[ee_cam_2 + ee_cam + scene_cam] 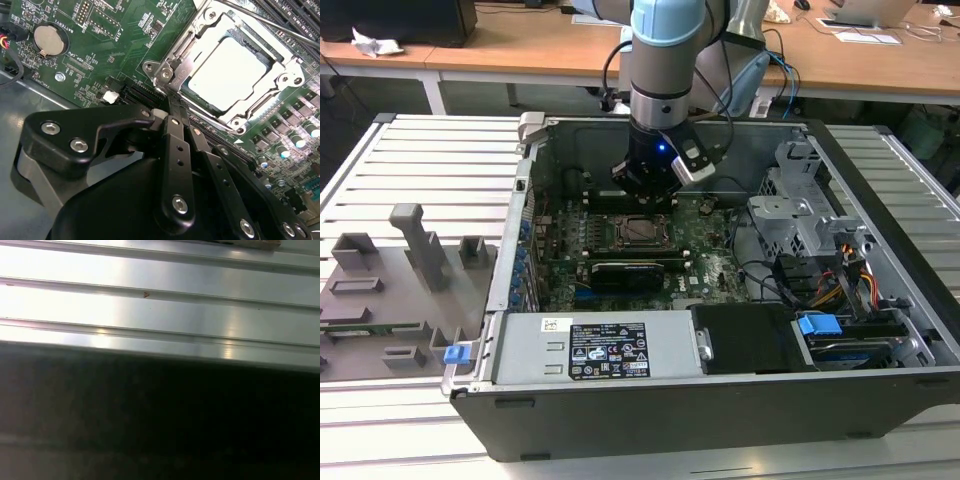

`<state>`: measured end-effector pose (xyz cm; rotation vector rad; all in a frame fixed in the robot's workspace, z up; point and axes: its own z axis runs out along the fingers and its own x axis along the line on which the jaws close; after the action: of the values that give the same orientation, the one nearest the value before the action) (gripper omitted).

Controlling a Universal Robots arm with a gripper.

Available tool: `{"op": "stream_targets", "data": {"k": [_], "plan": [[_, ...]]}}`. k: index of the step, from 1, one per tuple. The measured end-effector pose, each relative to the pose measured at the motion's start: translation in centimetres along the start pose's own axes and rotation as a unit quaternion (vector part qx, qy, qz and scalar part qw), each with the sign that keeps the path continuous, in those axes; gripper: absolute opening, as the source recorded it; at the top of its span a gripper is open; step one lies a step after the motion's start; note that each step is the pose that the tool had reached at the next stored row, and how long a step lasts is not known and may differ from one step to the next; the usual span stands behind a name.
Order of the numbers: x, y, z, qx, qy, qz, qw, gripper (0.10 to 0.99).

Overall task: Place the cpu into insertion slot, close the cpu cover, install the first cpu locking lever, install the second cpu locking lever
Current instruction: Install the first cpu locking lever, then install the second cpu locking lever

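Exterior view: open dark computer case (880,390) lying on ribbed silvery aluminium table (430,160), wooden desks (520,50) behind. Grey plastic fixture board (390,290) on the table at the exterior view's left. Blue-and-grey robot arm (665,50) reaching down into the case, black gripper (645,180) just above the green motherboard (705,255), near the square socket. Second wrist view: small flat square cpu with silvery-beige metal top (232,72) sitting in the insertion slot, thin silvery metal cpu cover frame (200,35) closed around it. Black gripper fingers (177,150) pressed narrowly together, holding nothing, tips beside the cover's corner. First wrist view: ribbed aluminium table surface (160,305), dark case wall (160,410) below.
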<state>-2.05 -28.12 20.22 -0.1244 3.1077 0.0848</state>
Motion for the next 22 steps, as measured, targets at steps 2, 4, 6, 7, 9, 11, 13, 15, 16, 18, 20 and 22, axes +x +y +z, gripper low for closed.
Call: {"op": "stream_targets", "data": {"k": [2, 4, 6, 7, 9, 11, 13, 15, 16, 18, 20, 22], "plan": [[0.0, 0.0, -0.01, 0.0, 0.0002, 0.0, 1.0, 0.106], [-0.02, 0.02, -0.39, -0.0001, 0.0001, 0.0, 1.0, 0.106], [-0.03, 0.05, -0.84, -0.0001, 0.0001, 0.0, 1.0, 0.106], [-0.04, 0.05, -0.85, -0.0003, 0.0, 0.0, 1.0, 0.106], [-0.02, -0.1, -0.87, -0.0001, 0.0002, 0.0, 1.0, 0.106], [-0.01, -0.25, -0.88, -0.0001, 0.0001, 0.0, 1.0, 0.106], [0.01, -0.49, -0.89, -0.0001, 0.0001, 0.0, 1.0, 0.106], [0.02, -0.61, -0.9, -0.0001, 0.0001, 0.0, 1.0, 0.106], [0.02, -0.64, -0.9, -0.0001, 0.0002, 0.0, 1.0, 0.106], [0.03, -0.71, -0.9, -0.0001, 0.0001, 0.0, 1.0, 0.106], [0.03, -0.78, -0.91, -0.0001, 0.0001, 0.0, 1.0, 0.106], [0.04, -0.87, -0.92, 0.0, 0.0002, 0.0, 1.0, 0.106]]}}
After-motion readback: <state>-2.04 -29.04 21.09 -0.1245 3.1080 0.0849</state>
